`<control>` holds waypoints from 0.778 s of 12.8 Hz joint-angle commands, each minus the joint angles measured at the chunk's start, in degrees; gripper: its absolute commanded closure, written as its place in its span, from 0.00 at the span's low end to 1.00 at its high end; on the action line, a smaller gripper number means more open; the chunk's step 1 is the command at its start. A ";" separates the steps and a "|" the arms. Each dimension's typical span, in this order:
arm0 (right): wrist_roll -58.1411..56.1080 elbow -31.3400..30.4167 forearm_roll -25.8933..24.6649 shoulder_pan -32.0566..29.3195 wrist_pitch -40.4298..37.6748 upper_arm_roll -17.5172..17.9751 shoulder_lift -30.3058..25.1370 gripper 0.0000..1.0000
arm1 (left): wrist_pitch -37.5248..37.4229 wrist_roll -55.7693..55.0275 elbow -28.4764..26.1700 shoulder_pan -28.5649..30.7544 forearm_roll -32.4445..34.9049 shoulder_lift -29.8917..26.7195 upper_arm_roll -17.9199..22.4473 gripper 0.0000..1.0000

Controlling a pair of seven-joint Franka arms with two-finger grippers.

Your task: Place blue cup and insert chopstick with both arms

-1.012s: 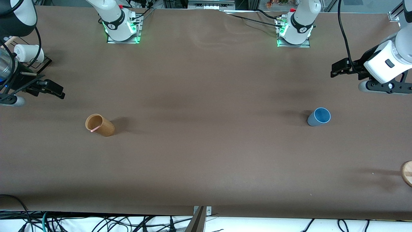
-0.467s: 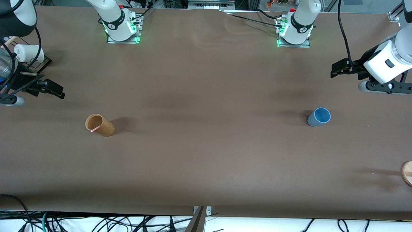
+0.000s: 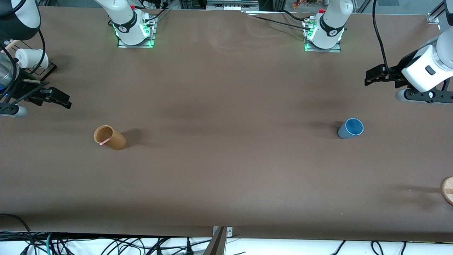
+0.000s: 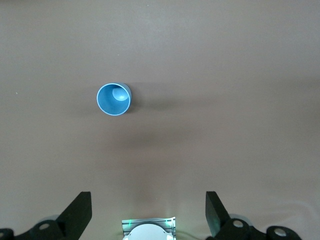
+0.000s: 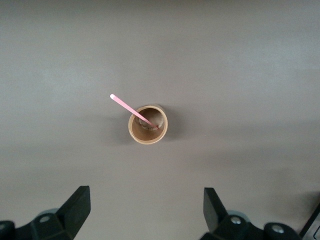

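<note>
The blue cup (image 3: 350,129) stands upright on the brown table toward the left arm's end, and from above (image 4: 114,99) its inside is bare. The pale-pink chopstick (image 3: 103,143) leans inside a tan wooden cup (image 3: 109,137) toward the right arm's end, its tip poking over the rim (image 5: 124,105). My left gripper (image 3: 370,77) hangs open in the air near the table's end, away from the blue cup, nothing between its fingers (image 4: 148,200). My right gripper (image 3: 62,99) hovers open and empty near its own end of the table, apart from the wooden cup (image 5: 148,125).
A white paper cup (image 3: 30,58) lies on a black stand at the right arm's end. A round wooden piece (image 3: 447,190) pokes in at the left arm's end, near the front camera. The arm bases (image 3: 133,30) (image 3: 324,33) stand along the table's edge farthest from the camera.
The left arm's hand has drifted a touch toward its end of the table. Both cups, the chopstick and the right arm have not moved.
</note>
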 commanded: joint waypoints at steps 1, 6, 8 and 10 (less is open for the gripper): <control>-0.33 -0.54 -0.34 -0.55 0.29 0.63 -0.80 0.00 | -0.42 -0.48 1.64 0.15 -0.29 0.78 0.25 0.00; -0.33 -0.54 -0.34 -0.55 0.29 0.63 -0.80 0.00 | -0.42 -0.03 1.64 3.66 -0.81 2.54 0.34 0.00; -0.41 -0.54 -0.26 -0.55 0.29 0.63 -0.80 0.00 | -0.25 -0.03 1.55 3.84 -0.30 3.68 0.34 0.00; -0.33 -0.63 -0.26 -0.55 0.29 0.63 -0.80 0.00 | 0.10 -0.03 0.94 3.49 -0.03 4.03 0.34 0.00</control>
